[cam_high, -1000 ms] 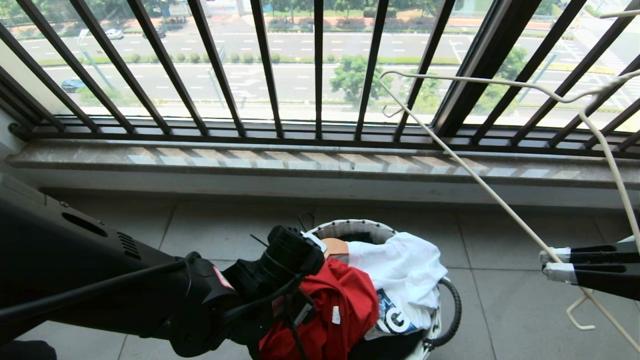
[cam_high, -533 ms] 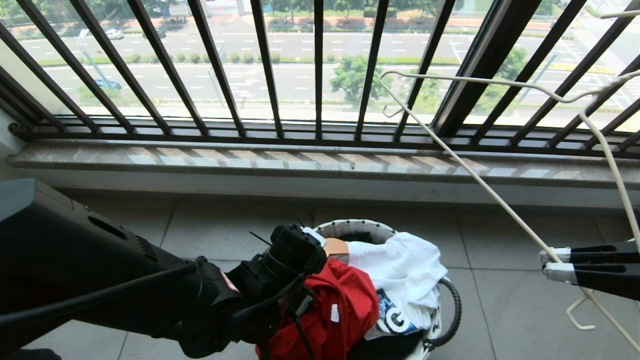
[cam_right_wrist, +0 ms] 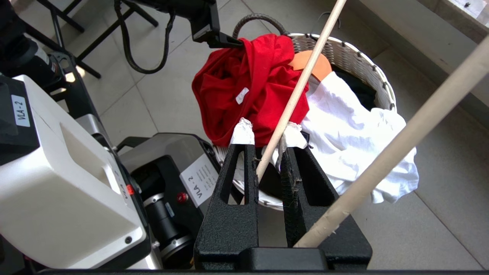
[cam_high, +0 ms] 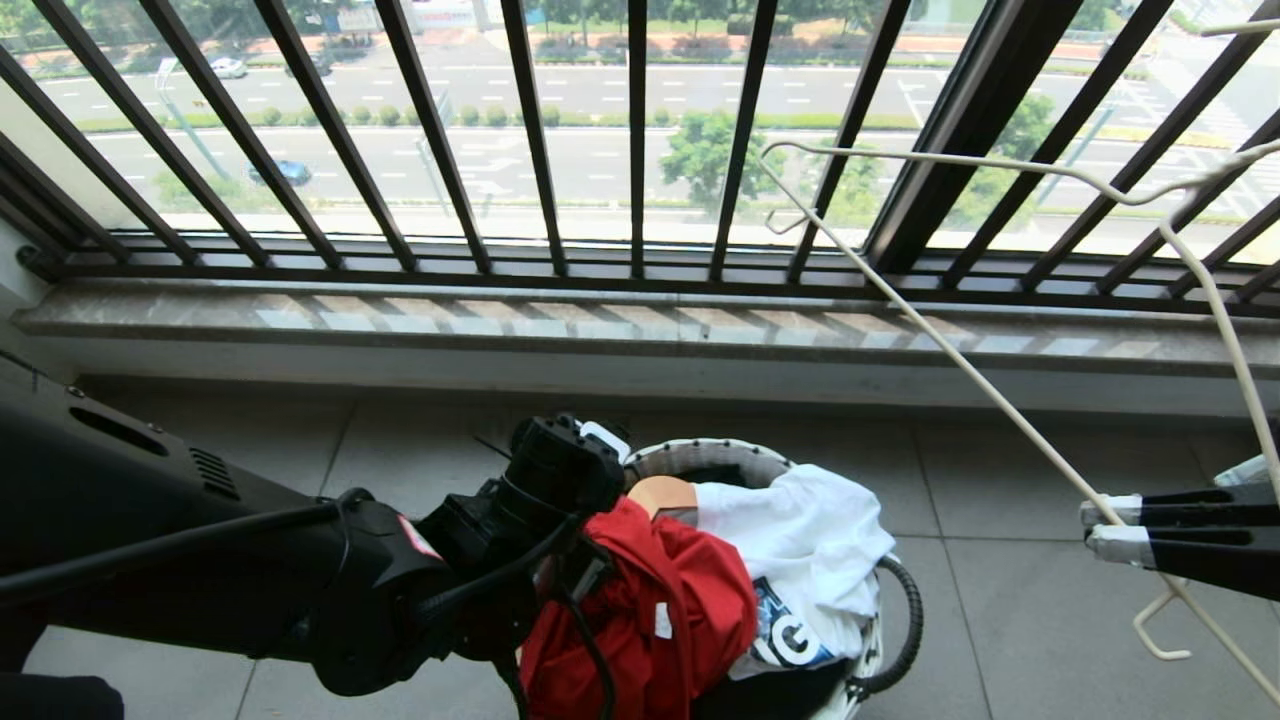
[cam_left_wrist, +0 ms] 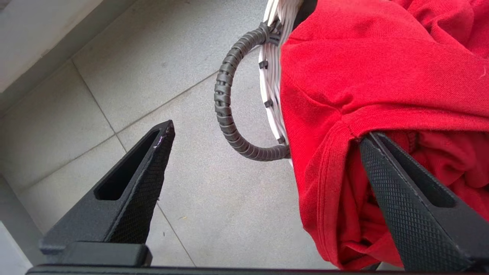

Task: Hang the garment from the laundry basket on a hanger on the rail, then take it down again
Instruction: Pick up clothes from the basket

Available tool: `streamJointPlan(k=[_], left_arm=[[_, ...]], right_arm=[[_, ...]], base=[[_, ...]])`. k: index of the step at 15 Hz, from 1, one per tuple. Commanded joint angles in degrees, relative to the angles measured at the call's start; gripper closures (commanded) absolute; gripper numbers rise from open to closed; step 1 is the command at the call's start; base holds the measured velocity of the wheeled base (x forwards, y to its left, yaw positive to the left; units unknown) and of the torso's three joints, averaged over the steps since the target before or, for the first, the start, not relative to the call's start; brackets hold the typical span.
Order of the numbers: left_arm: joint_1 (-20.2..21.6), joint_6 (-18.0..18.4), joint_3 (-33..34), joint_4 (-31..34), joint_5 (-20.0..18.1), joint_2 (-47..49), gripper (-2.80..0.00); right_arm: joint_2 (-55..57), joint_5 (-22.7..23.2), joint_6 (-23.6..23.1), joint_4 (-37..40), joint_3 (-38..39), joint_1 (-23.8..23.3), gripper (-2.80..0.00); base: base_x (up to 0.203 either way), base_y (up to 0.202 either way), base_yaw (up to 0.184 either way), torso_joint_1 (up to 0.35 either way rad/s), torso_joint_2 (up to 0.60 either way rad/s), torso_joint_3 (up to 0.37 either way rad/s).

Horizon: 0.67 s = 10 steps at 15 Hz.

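Red shirt (cam_high: 660,610) is heaped on the basket's (cam_high: 700,455) near-left rim, left gripper (cam_left_wrist: 267,164) fingers wide open straddling its edge (right gripper (cam_right_wrist: 263,133) clamps the hanger (cam_high: 960,370)), so a shallow pinch could slip off.

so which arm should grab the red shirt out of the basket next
Left. Its claw is open at the laundry basket, one finger already against the red T-shirt. The right claw is shut on the white wire hanger, off to the basket's right, so it isn't free.
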Motion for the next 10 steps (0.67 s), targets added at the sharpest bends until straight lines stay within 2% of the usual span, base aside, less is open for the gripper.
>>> streamJointPlan(k=[1, 10], left_arm=[[1.04, 0.18, -0.05, -0.10, 0.26, -0.24, -2.80], [1.43, 0.88, 0.12, -0.19, 0.44, 0.13, -2.80]], right_arm=[[-0.01, 0.29, -0.19, 0.09, 0.01, 0.02, 0.00], [-0.01, 0.29, -0.20, 0.09, 0.01, 0.02, 0.00]], base=[[0.000, 0.000, 0.000, 0.000, 0.00, 0.000], [0.000, 0.000, 0.000, 0.000, 0.00, 0.000]])
